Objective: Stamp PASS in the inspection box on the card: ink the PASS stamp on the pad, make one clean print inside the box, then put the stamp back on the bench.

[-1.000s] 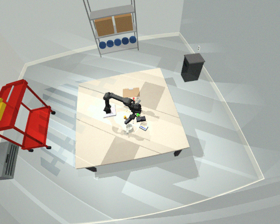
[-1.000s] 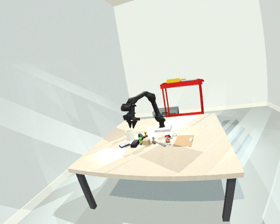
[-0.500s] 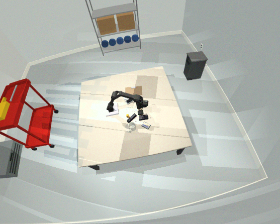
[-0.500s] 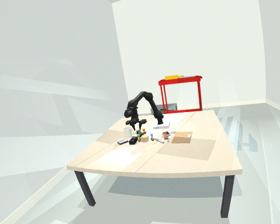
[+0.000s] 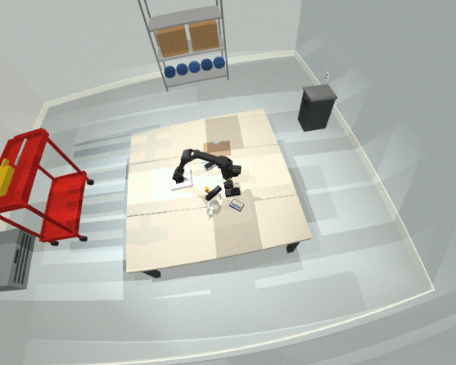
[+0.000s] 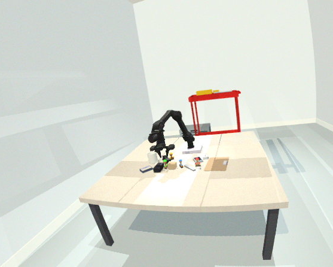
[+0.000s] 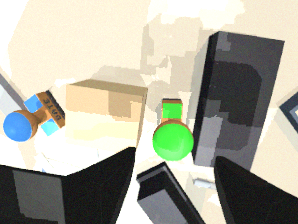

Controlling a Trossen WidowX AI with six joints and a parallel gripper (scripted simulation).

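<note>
My gripper (image 7: 175,158) (image 6: 164,156) is open and empty, pointing down above a stamp with a green ball handle (image 7: 173,141) (image 6: 165,161). The green stamp stands between a beige block and a black box; its lettering is not readable. A stamp with a blue ball handle (image 7: 20,126) (image 6: 180,161) reads DATE. A red-topped stamp (image 6: 197,160) and a yellow-topped one (image 6: 171,154) (image 5: 206,189) stand nearby. A flat blue-edged case (image 5: 237,205) (image 6: 146,169), likely the ink pad, lies beyond the black box. I cannot make out the card's inspection box.
The black box (image 7: 235,100) (image 6: 158,167) and beige block (image 7: 102,112) (image 6: 171,165) flank the green stamp closely. Another black block (image 7: 165,200) (image 5: 214,192) lies near the fingers. A white mug (image 5: 213,206) (image 6: 152,157), a grey bar (image 6: 189,167) and a brown board (image 6: 214,164) are around.
</note>
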